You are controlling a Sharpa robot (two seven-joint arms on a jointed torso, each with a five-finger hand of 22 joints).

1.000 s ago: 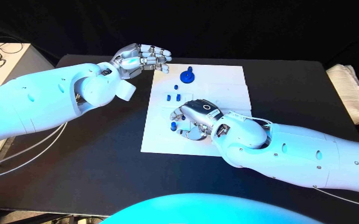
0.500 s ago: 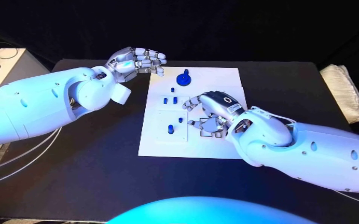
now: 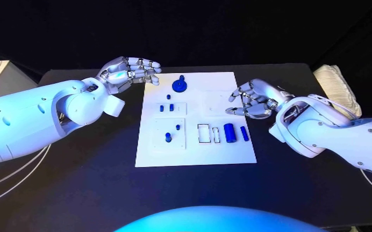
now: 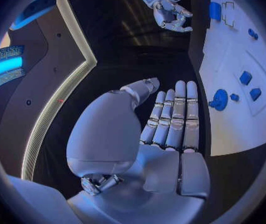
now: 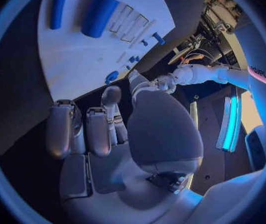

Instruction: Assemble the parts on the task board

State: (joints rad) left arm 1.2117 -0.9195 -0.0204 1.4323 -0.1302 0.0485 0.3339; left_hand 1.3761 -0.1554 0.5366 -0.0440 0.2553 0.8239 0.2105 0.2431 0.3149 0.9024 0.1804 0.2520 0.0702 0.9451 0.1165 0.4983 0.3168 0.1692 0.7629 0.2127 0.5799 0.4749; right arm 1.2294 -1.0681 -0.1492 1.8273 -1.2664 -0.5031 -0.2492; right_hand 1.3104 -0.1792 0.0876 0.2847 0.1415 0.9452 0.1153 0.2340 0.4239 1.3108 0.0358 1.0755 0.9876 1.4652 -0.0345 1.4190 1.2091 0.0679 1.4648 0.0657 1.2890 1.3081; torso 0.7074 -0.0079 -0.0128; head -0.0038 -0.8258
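From the head view, the white task board (image 3: 194,151) lies mid-table, blue parts (image 3: 229,131) resting on it. The left hand (image 3: 130,71) hovers off its far left corner, the right hand (image 3: 254,99) over its right edge, both empty with the left fingers extended and the right loosely curled. In the left wrist view, fingers (image 4: 173,115) extend beside the board. In the right wrist view, fingers (image 5: 86,129) curl, holding nothing.

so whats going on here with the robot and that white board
A two-armed robot is partway through assembling small blue parts on the white task board on a black table. At this moment neither hand holds anything. The left hand hovers by the board's far left corner, near the round blue knob-shaped part. The right hand hangs off the board's right edge, fingers curled, just beyond the thick blue cylinder and the thin blue bar lying flat on the board.
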